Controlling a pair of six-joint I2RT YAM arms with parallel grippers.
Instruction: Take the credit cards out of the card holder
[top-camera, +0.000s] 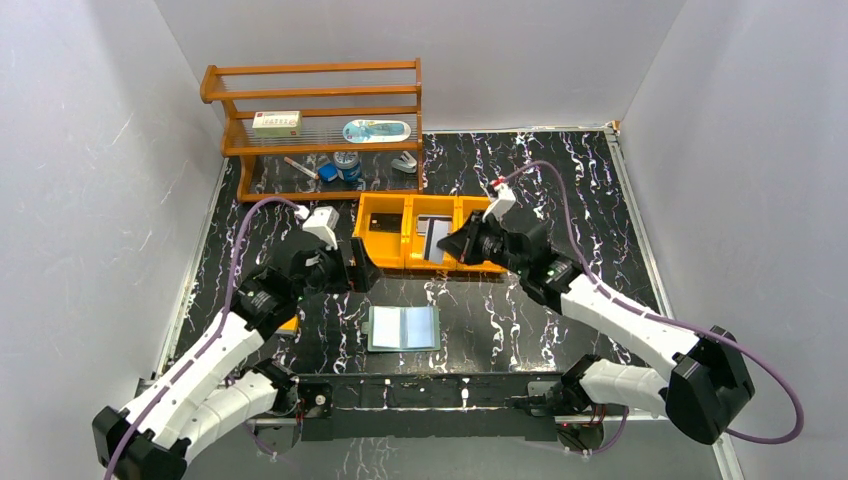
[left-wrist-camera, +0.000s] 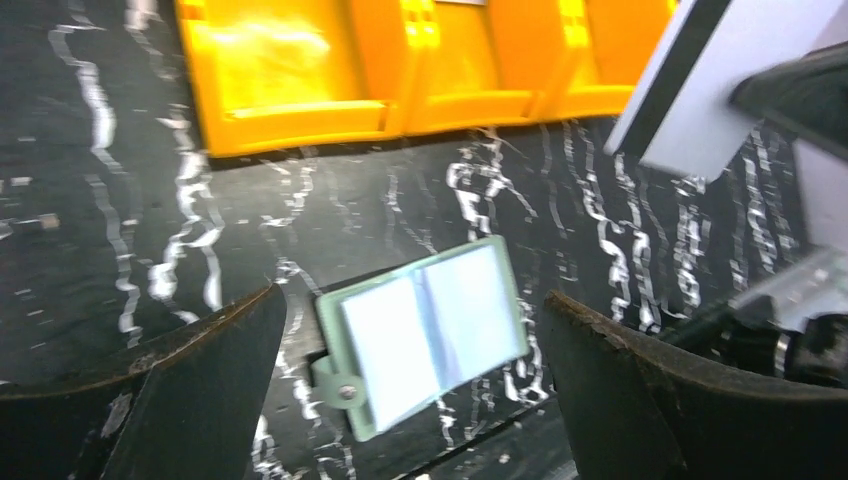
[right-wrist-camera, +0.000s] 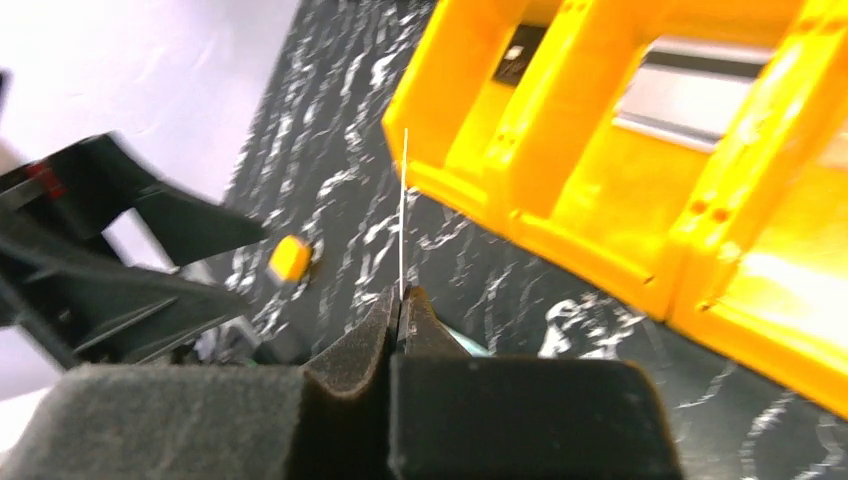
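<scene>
Top view: card holder (top-camera: 404, 328) lies open and flat on the table (top-camera: 560, 170), pale pockets up, at 6 o'clock of the orange tray (left-wrist-camera: 300, 120) and well apart from it. No card edges visible in the pockets at this res.

R gripper (right-wrist-camera: 400, 298): pads pressed together, pinching the held card (left-wrist-camera: 715, 85) by its bottom edge. In R wrist view the card is edge-on, a thin pale line running to 12 o'clock from the pads. In L wrist view its face reads pale w/ a dark edge; true colour can't tell. Gripper + card sit over the tray's near wall, approx 1 o'clock of the holder, clear of the table.

L gripper (left-wrist-camera: 410, 298): fingers spread wide, nothing between them. It hangs above the table at approx 10 o'clock of the holder, by the tray's left end. The holder shows between the fingers in wrist view, not touched.

Tray: black card (right-wrist-camera: 520, 62) in the left compartment, silver-grey card (top-camera: 433, 235) flat in the middle one.

Wooden rack (top-camera: 310, 95) at 11 o'clock, far edge; white box w/ red print (top-camera: 276, 122) on a shelf.
</scene>
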